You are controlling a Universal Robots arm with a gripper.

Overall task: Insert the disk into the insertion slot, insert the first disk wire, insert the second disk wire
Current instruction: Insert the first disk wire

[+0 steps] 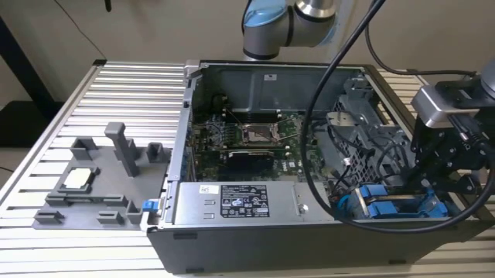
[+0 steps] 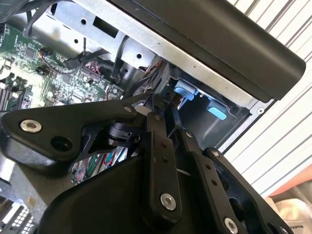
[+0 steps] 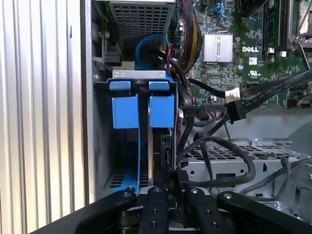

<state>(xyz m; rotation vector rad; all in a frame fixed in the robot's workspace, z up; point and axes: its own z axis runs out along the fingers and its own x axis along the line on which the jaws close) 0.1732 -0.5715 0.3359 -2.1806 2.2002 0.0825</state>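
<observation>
The disk sits edge-on in the insertion slot (image 3: pixel 100 146), a grey metal bay at the case's front corner. Its blue carrier tab (image 3: pixel 161 111) faces out beside a second blue tab (image 3: pixel 125 112). In the exterior view the blue carriers (image 1: pixel 386 207) lie at the case's lower right, with my gripper (image 1: pixel 433 179) just above them. In the first wrist view my gripper (image 3: pixel 174 195) is close against the disk's edge (image 3: pixel 164 146), its fingers (image 3: pixel 155 207) closed on the disk itself. The second wrist view shows the fingers (image 2: pixel 158 146) near a blue tab (image 2: pixel 185 90).
Black cables (image 3: pixel 229 161) and a flat ribbon cable (image 3: pixel 273 87) loop right beside the bay. The motherboard (image 1: pixel 255 136) fills the case's middle and the power supply (image 1: pixel 240 202) lies along its front. A grey fixture (image 1: pixel 93 185) stands on the slatted table at the exterior view's left.
</observation>
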